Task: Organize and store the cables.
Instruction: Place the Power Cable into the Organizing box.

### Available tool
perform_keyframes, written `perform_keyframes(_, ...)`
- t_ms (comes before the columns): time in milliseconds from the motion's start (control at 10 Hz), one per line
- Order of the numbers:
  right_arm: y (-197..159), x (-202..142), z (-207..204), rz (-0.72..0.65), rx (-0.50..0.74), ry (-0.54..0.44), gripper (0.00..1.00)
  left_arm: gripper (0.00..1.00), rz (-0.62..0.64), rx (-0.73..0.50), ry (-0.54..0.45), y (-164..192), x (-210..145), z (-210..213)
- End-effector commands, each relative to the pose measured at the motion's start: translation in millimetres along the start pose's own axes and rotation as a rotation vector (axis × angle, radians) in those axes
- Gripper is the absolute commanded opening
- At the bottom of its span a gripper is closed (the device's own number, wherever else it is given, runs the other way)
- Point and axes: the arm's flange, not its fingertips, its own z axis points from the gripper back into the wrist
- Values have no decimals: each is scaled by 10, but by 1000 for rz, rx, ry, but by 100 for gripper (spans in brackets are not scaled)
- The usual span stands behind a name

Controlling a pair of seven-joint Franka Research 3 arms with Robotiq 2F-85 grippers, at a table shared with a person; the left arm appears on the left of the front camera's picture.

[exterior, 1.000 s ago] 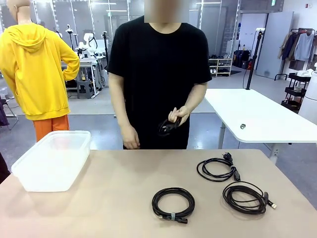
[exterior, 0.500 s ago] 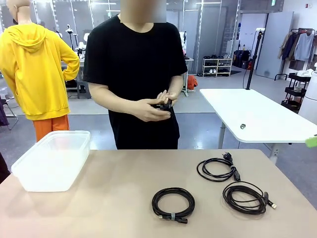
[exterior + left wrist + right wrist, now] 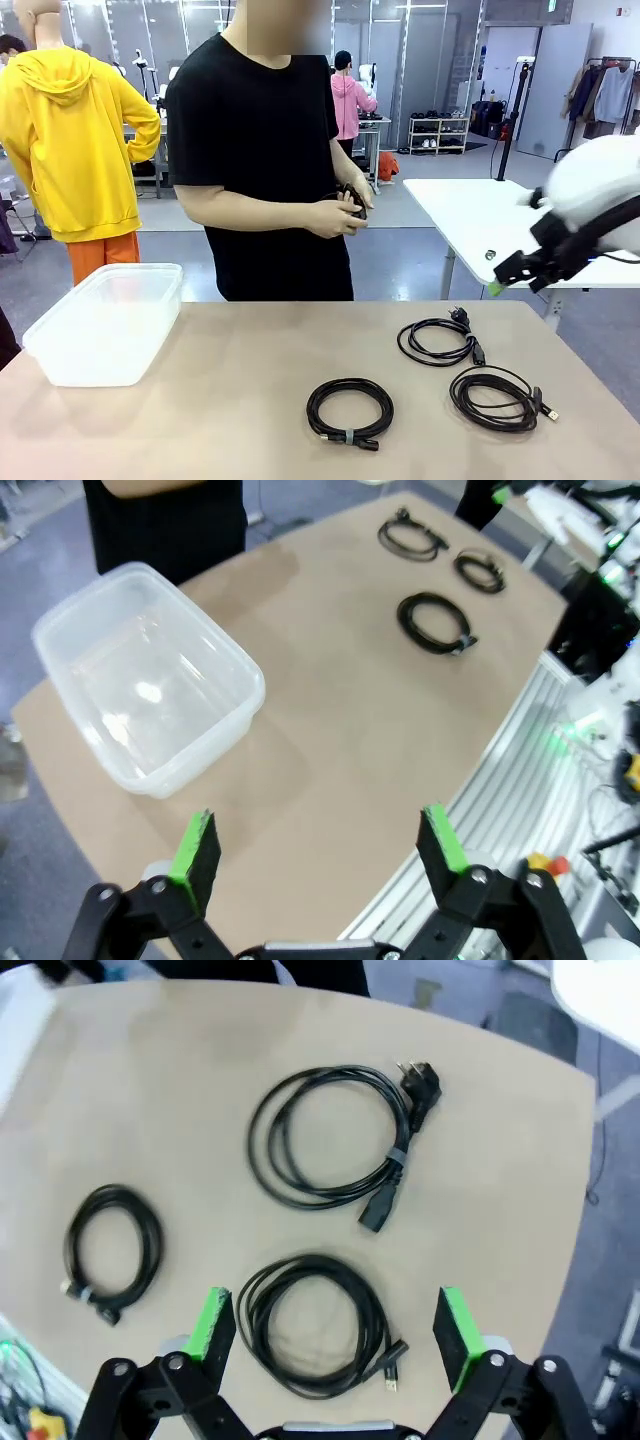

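Cables: three thin black coiled cords on tan surface [image 3: 230, 400]. Grey-tied coil [image 3: 349, 412] near middle, plug-ended coil [image 3: 438, 341] far right, loose coil [image 3: 497, 398] near right. Fourth coil [image 3: 352, 195] in person's hands [image 3: 335, 215] beyond far edge. Above loose coil hangs right claw [image 3: 335, 1310], fingers spread wide, gripping nothing. Over near left, left claw [image 3: 318, 825] likewise spread, empty. Risk: pinch on single strand of untied coil, loops spill, snag on rim. Translucent white plastic tub [image 3: 95, 360], far left, holds nothing.

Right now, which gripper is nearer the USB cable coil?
Right. The right gripper hovers above the USB cable coil; the left gripper hovers by the clear bin, far across from it.
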Motion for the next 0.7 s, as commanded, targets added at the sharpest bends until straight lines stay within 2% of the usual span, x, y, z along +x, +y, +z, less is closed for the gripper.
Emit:
perform_keyframes(0,34,359,-352,-110,-118,132,100,100,-12,-6,-3,-1,3,6)
perform_keyframes(200,17,522,-757,-191,-152,222,100,100,-12,-6,-3,-1,3,6)
perform_keyframes(300,6,596,-912,-179,-194,268,100,100,-12,-6,-3,-1,3,6)
perform_keyframes(500,4,655,-1031,-201,-199,313,100,100,-12,-6,-3,-1,3,6)
perform_keyframes(600,56,643,-946,-224,-170,316,100,100,-12,-6,-3,-1,3,6)
